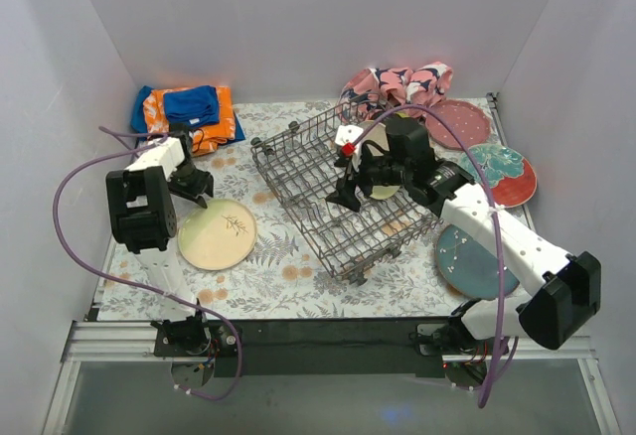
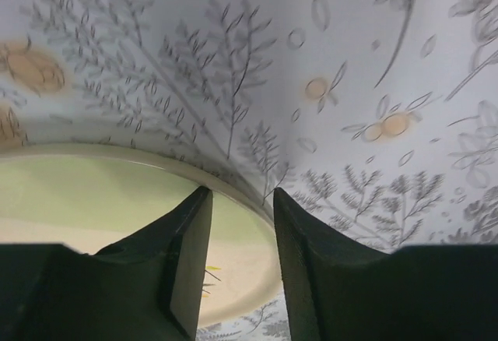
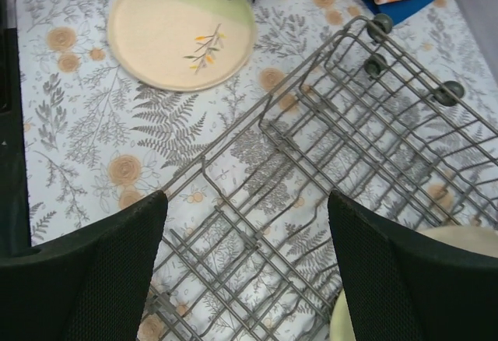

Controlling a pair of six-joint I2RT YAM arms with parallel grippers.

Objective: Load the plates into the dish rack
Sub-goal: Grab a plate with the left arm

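Cream plate (image 3: 457, 240) cut by frame edge, blue plate (image 1: 462, 259) half under right arm

The overhead camera looks down from behind both arms. The left wrist camera sits close over the cream plate (image 2: 93, 201) at the left claw (image 2: 242, 195). The right wrist camera, higher up, shares that plate.
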